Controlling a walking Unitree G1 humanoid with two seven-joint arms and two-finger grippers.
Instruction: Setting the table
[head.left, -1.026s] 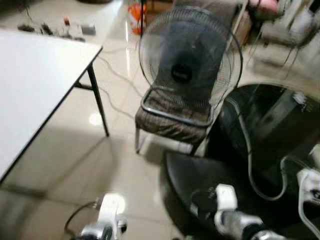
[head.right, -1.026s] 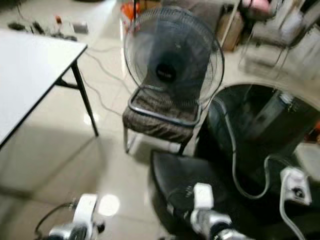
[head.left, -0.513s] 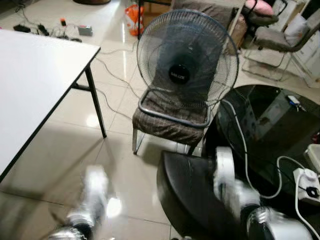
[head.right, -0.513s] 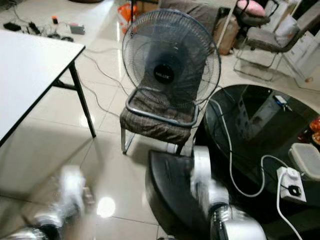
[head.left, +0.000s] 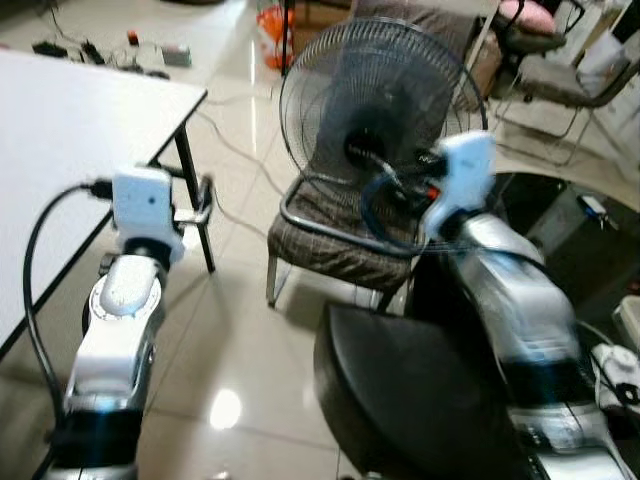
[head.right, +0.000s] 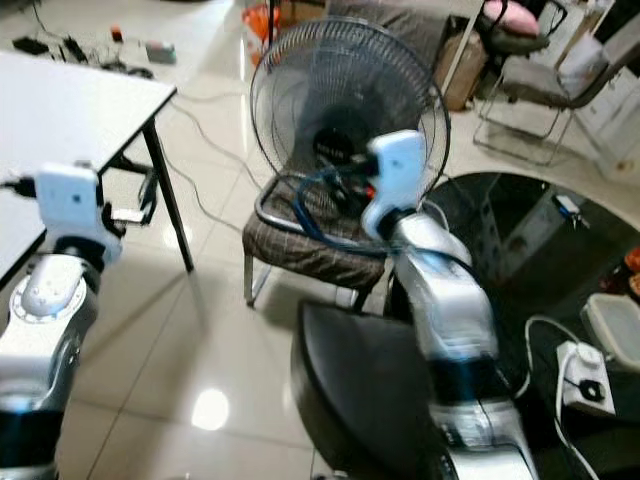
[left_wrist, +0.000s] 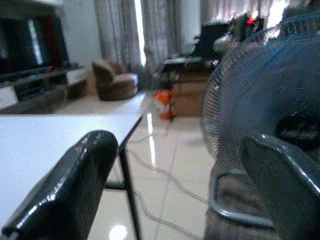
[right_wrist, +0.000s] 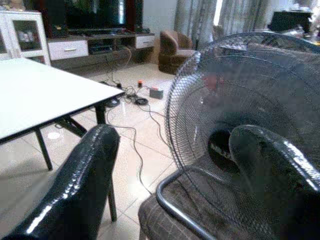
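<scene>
Both arms are swinging up from low in the head views, the left gripper (left_wrist: 170, 175) and right gripper (right_wrist: 175, 185) spread wide, holding nothing. Nearest is lying a black seat (head.left: 400, 390); beyond, a fan (head.left: 380, 125) is sitting on a chair (head.left: 340, 240). Turning toward the bare white table (head.left: 70, 150) (no tableware visible) seems wise, arms kept off the fan.

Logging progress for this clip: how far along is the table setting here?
Nothing looks done: the white table shows a bare top. Nothing is in hand: the left gripper and right gripper are raised, open and empty, facing the fan on the chair. All of the setting is left.
</scene>
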